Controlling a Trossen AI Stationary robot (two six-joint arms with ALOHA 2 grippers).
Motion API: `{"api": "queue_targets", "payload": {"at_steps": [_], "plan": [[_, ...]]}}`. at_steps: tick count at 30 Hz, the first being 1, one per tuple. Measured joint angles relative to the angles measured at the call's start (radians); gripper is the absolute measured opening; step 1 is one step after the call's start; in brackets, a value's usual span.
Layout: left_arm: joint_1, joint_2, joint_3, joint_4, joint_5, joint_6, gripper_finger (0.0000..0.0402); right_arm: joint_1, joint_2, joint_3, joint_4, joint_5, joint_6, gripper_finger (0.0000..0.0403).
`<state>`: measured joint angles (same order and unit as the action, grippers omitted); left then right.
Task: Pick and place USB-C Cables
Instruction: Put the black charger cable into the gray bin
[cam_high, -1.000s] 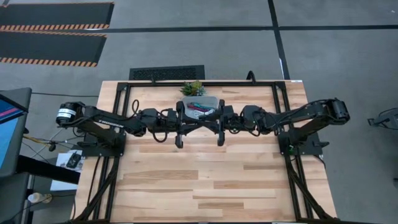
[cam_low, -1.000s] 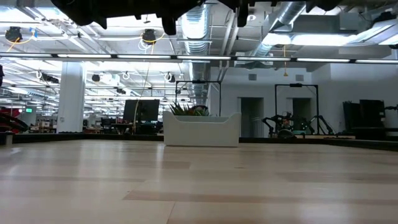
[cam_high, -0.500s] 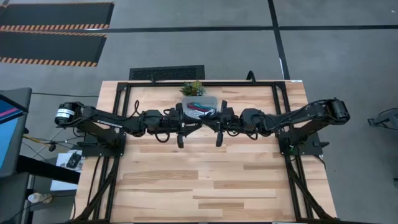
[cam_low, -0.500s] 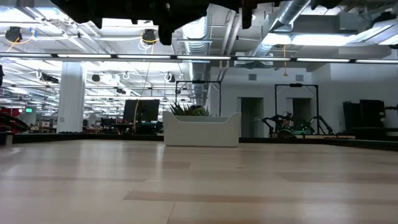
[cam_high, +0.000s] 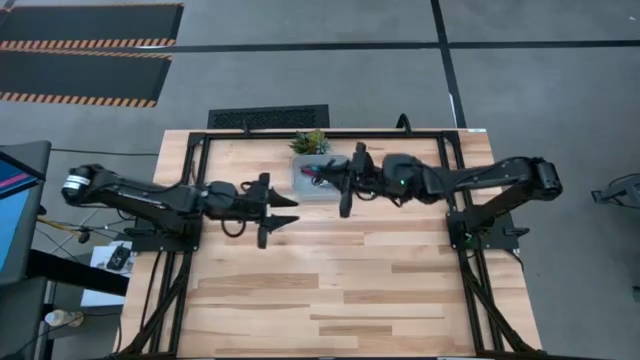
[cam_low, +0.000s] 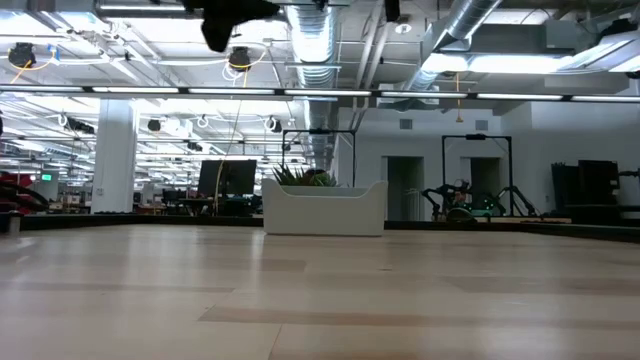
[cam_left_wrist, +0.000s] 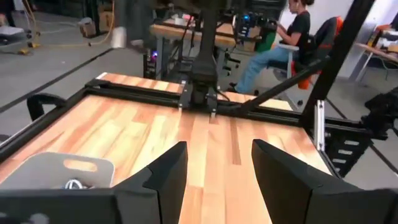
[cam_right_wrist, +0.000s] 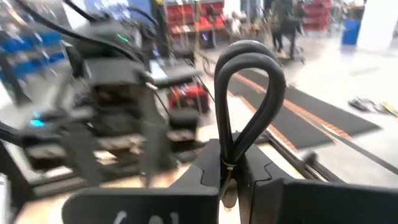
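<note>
The clear bin (cam_high: 312, 172) stands at the table's far middle, in front of the potted plant (cam_high: 310, 140). Teal and dark red cable bundles (cam_high: 318, 170) lie in it. My right gripper (cam_high: 330, 180) hovers high over the bin's right part, shut on a black cable (cam_right_wrist: 249, 87). My left gripper (cam_high: 290, 208) is open and empty, high above the table, left of the bin and nearer to the table's near edge. The bin also shows in the low view (cam_low: 323, 208) and the left wrist view (cam_left_wrist: 59, 171). I see a white cable in the bin. My right gripper pinches the black cable between its two fingers where the two strands of a loop come together (cam_right_wrist: 229, 160). The fingers lie about level and point toward the table's left. The loop (cam_right_wrist: 249, 59) stands out beyond the fingertips, clear of the table.
Bare wooden tabletop (cam_high: 340, 290) stretches from the bin to the near edge. A black frame (cam_high: 200, 140) runs along the table's sides and far edge. A seated person (cam_left_wrist: 280, 37) shows in the room beyond the table.
My left gripper has drawn back from the bin toward the table's left edge and a little toward the near edge. My right gripper has gone toward the far edge, over the bin's right part.
</note>
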<state>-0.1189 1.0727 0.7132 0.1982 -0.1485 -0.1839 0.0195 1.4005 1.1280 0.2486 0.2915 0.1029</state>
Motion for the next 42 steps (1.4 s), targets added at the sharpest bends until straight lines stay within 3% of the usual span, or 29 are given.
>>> {"api": "queue_targets", "payload": {"at_steps": [7, 14, 27, 42], "plan": [[-0.089, -0.1, 0.0, -0.125, -0.1, -0.005, 0.0168, -0.091, 0.0, 0.119, -0.315, 0.0, -0.001, 0.002], [-0.138, -0.11, 0.0, -0.187, -0.123, -0.018, 0.0168, -0.185, 0.029, 0.124, -0.482, -0.001, 0.026, 0.0018], [-0.165, -0.105, 0.0, -0.199, -0.125, -0.044, 0.0168, -0.293, 0.262, 0.129, -0.552, -0.093, -0.046, 0.0018], [-0.165, -0.105, 0.0, -0.241, -0.125, -0.047, 0.0168, -0.375, 0.561, 0.457, -0.927, -0.139, -0.281, 0.0018]]}}
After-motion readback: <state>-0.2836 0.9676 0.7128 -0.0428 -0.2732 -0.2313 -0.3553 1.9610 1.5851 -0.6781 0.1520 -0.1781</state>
